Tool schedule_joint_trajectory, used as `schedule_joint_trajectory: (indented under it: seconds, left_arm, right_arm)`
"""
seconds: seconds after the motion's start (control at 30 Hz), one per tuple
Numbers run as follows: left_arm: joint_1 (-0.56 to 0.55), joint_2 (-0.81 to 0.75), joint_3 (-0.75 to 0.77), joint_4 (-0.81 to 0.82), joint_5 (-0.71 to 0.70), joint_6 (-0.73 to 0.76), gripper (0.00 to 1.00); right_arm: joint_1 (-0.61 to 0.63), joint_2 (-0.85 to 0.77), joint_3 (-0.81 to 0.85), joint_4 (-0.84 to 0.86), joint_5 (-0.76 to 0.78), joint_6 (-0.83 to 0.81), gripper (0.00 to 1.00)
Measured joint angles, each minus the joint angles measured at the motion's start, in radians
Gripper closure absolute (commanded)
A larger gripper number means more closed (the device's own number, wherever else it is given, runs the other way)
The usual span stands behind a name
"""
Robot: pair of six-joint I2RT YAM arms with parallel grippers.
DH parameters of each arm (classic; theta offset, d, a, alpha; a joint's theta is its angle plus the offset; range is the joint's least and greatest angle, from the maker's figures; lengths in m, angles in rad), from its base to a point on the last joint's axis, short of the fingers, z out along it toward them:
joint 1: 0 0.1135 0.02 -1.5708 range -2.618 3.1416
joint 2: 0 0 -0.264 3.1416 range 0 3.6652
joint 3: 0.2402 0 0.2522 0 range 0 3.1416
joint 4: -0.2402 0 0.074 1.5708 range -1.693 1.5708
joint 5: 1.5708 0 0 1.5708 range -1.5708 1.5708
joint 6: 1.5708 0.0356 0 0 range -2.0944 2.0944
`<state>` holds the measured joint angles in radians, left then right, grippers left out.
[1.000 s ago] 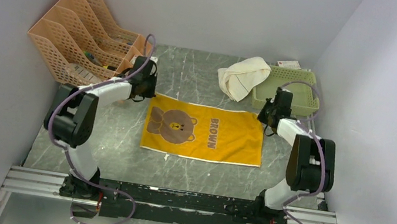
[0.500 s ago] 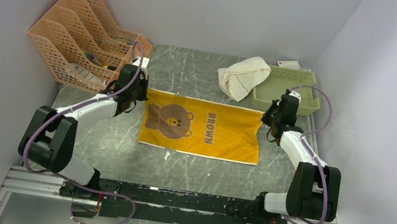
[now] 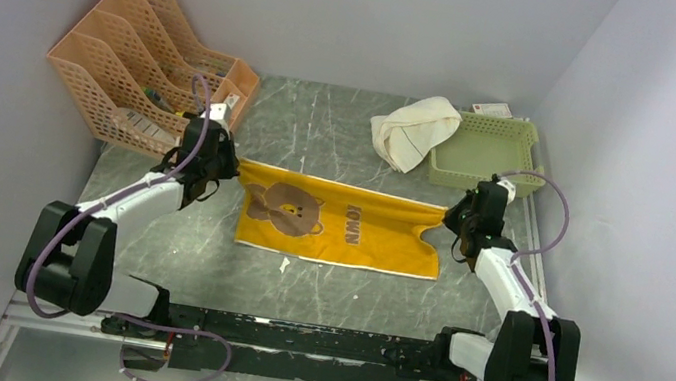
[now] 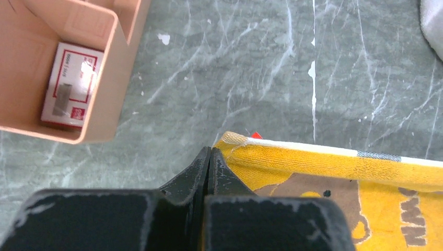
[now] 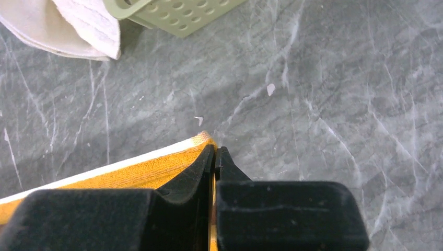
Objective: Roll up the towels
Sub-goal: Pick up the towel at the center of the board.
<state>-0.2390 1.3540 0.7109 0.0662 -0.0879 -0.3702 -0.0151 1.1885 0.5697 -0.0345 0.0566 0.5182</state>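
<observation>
The mustard-yellow towel (image 3: 339, 226) lies across the middle of the worktop (image 3: 323, 128), its long side running from the left edge toward the right edge. Its far hem is raised and drawn taut, while the near hem rests on the surface. The left claw (image 4: 209, 157) is clamped on the far-left corner, and the right claw (image 5: 215, 157) is clamped on the far-right corner.

No roll has formed, so this looks like the opening step: taking up one long edge to fold or turn it over. The next move calls for both claws to travel together and level, or the limp cloth will skew.

The towel is looped terry with a white bound hem, a brown bear and brown lettering. The cream-white towel (image 3: 412, 129) sits bunched near the far edge, leaning on a pale green perforated basket (image 3: 495, 158) in the far-right corner. Orange lattice file racks (image 3: 147, 56) fill the far-left corner. The worktop is smooth, grey and veined like marble.
</observation>
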Motion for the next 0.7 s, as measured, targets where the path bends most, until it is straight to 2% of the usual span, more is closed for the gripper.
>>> schedule_joint_trajectory:
  seconds: [0.27, 0.53, 0.7]
  left_arm:
    - [0.001, 0.023, 0.014, -0.005, 0.014, 0.006, 0.93]
    - [0.003, 0.155, 0.205, 0.012, 0.003, 0.108, 0.93]
    - [0.008, 0.247, 0.308, 0.039, -0.002, 0.153, 0.93]
  right_arm:
    - [-0.005, 0.039, 0.014, 0.009, 0.003, 0.003, 1.00]
    - [-0.005, 0.113, 0.201, 0.039, -0.006, -0.080, 1.00]
    - [-0.005, 0.173, 0.264, 0.055, -0.022, -0.116, 1.00]
